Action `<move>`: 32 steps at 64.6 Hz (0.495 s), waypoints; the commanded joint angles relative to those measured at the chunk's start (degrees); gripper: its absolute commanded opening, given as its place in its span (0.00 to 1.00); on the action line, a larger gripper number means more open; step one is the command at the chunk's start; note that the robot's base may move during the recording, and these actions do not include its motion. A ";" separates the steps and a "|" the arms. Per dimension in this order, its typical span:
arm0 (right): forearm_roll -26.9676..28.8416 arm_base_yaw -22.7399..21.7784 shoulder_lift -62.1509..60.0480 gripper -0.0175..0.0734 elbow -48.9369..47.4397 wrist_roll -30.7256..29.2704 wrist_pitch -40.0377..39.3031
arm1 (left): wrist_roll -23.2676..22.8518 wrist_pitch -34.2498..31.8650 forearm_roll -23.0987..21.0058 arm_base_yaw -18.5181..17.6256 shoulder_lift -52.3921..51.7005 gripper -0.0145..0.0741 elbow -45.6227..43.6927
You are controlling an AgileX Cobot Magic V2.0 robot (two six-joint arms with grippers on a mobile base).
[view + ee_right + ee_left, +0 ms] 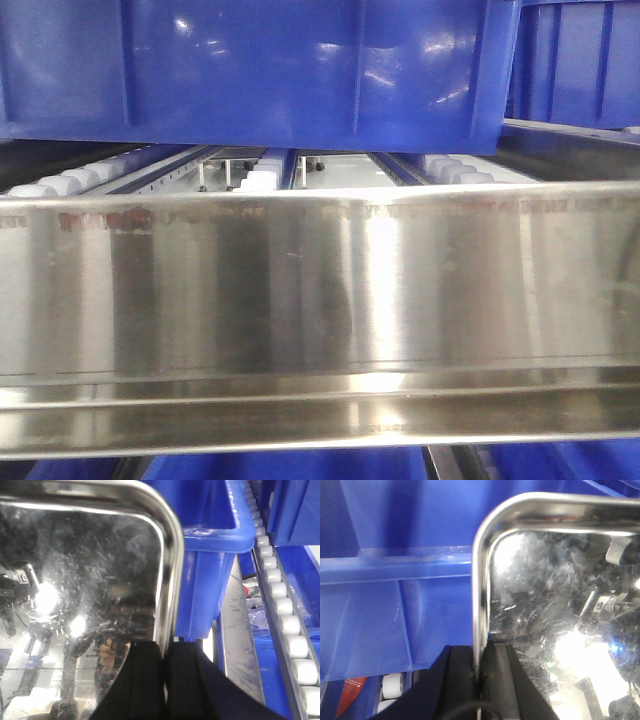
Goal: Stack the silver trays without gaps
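Between the black fingers of the left claw (481,677) sits the rolled rim of a silver tray (545,605), clamped just below a rounded corner. The right claw (165,667) is closed the same way on a tray rim beside a blue bin. Each wrist view shows one tray; whether it is the same one I cannot tell. Only the wrist views show the claws. The front view shows two blue bins (250,70), the long side of a silver tray across the middle and rows of white rollers (60,180) behind it. The right wrist view shows a roller track on its right side. Reddish marks on the tray and a red label (351,697) at the lower left of the left wrist view are too blurred to read.
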 commanded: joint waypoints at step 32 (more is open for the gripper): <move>0.39 0.63 -0.39 0.11 -0.40 -0.52 -9.18 | -0.10 -6.38 -0.33 -0.85 -0.15 0.15 -0.55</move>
